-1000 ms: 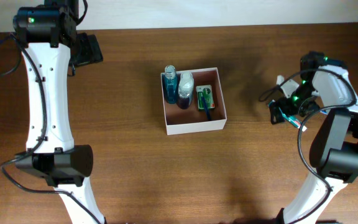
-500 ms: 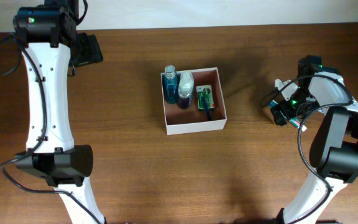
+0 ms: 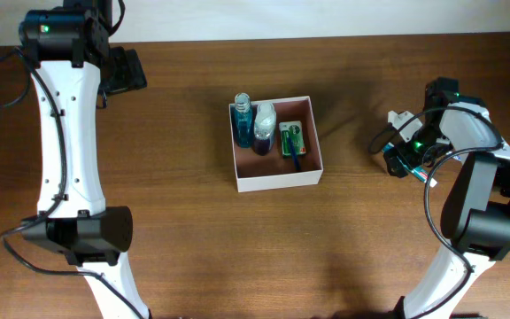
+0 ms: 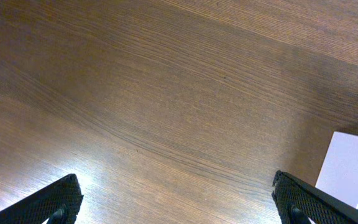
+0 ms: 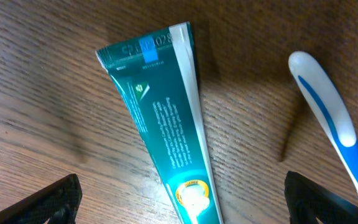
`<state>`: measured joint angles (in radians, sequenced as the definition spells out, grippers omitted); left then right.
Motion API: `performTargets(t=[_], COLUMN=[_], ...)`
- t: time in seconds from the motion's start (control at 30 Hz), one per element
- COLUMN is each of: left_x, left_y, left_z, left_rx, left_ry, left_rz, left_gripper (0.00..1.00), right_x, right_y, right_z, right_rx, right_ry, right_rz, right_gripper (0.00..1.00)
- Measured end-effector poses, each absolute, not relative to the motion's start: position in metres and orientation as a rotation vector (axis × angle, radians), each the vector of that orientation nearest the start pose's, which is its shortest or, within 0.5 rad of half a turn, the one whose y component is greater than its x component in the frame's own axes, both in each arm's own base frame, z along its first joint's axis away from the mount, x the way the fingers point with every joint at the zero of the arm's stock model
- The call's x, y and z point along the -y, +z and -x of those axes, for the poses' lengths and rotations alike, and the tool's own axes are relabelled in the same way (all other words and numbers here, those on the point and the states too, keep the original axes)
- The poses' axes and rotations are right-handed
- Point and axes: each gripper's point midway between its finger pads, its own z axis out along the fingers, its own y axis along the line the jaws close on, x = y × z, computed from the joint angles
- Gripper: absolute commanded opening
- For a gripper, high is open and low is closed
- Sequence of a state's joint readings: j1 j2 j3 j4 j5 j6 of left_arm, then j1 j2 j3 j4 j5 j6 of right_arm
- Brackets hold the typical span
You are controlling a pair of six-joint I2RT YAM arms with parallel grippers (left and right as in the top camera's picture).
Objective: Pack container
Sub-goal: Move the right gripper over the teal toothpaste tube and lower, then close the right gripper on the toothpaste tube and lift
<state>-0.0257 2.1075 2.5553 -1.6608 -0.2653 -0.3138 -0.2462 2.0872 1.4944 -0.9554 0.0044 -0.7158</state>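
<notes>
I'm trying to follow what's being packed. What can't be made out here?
Toothpaste tube: right wrist view, narrow end cut off by bottom edge.
Toothbrush: same view, lower end runs off the right edge.
Container: left wrist view, only a corner shows, cut by right edge.
Green packet in it: overhead, print too small to read.

Two bottles [image 3: 264, 128] and a green packet [image 3: 292, 140] are crowding the box's [image 3: 280, 182] back half, leaving its front half only partly open; a toothbrush [image 5: 328, 112] is lying beside the toothpaste tube [image 5: 166, 124].
</notes>
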Motion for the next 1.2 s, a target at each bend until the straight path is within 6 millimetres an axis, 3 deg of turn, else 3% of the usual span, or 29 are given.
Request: performTargets(t=[0.93,0.97,1.0,1.2], left_x=[-0.034,-0.034,-0.034,-0.034], left_y=[0.276,0.276,0.276,0.276], left_z=[-0.435,-0.435,-0.435,-0.435], left_rx=[-2.695,-2.695,-2.695,-2.695], left_ry=[0.276,0.276,0.276,0.276], left_rz=[0.457,0.457,0.457,0.457], left_gripper=[0.99,0.99,0.99,0.99], right_x=[0.089,0.089,0.089,0.089], right_y=[0.000,0.000,0.000,-0.001], right_z=[-0.373,-0.373,-0.373,-0.373], right_rx=[-3.032,-3.031,-3.030,-3.040], right_ry=[0.031,0.030,0.030,0.026], right_rz=[0.730,0.731,0.736,0.708], right_gripper=[0.99,0.92,0.77,0.18])
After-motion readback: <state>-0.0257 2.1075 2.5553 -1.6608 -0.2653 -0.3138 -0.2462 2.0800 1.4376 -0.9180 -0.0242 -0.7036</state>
